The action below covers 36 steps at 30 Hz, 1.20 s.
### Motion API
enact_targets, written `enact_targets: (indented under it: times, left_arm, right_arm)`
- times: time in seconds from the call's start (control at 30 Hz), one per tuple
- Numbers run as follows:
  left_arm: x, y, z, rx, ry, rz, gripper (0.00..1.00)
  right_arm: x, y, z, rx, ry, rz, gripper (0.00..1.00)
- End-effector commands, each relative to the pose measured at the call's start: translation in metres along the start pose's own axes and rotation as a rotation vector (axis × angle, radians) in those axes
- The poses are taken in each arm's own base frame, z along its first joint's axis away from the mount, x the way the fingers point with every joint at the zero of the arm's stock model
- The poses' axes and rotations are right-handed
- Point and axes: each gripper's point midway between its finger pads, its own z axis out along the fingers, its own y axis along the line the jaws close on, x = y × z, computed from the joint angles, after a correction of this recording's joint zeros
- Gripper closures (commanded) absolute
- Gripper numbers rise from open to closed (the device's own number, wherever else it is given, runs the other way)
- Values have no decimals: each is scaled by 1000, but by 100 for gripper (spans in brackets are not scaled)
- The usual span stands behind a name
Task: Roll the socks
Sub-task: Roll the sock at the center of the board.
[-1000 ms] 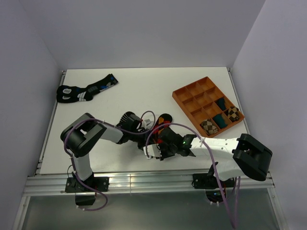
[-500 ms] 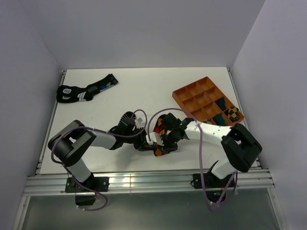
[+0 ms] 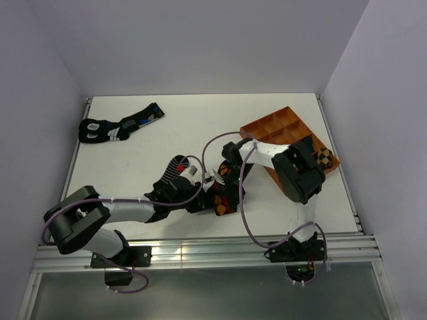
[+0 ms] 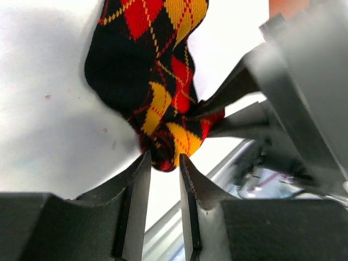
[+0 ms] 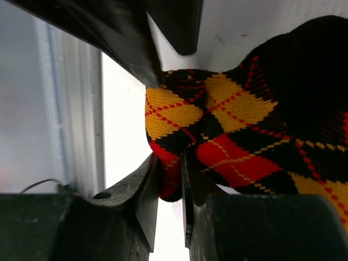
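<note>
The long argyle sock point(image 3: 223, 205) lies bunched near the table's front middle, black with red and orange diamonds point(image 4: 147, 70) point(image 5: 244, 119). My right gripper point(image 3: 230, 193) point(image 5: 169, 163) reaches down from the far side and is shut on a fold at the sock's end. My left gripper point(image 3: 208, 200) point(image 4: 163, 163) comes in from the left. Its jaws stand apart and the sock's tip sits just at its fingertips. The short striped ankle sock point(image 3: 177, 167) lies behind my left wrist, partly hidden by it.
An orange compartment tray point(image 3: 267, 127) stands at the back right with rolled bundles point(image 3: 323, 157) in its near cells. A pair of black socks with blue and white marks point(image 3: 117, 127) lies at the back left. The metal front rail point(image 3: 200, 243) is a short way in front of the grippers.
My left gripper has opened and its arm has stretched lower along the table. The right arm has folded back, so its gripper now comes at the sock from the far side.
</note>
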Motion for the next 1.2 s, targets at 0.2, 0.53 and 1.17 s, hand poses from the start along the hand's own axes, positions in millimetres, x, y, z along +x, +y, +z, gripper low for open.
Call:
enact_targets:
  times: [0.2,0.53,1.17]
  left_arm:
    - [-16,-17,-11,42,-247,383,57]
    - [-16,-25,-21,218,-391,460,51]
    - [6,-45,6,223,-280,739,46]
  right_arm:
    - [-2,11,-3,-175,36,152,83]
    - [-17,6,-3,-229,-8,253,83]
    - [-9,-10,1,-196,13,355,82]
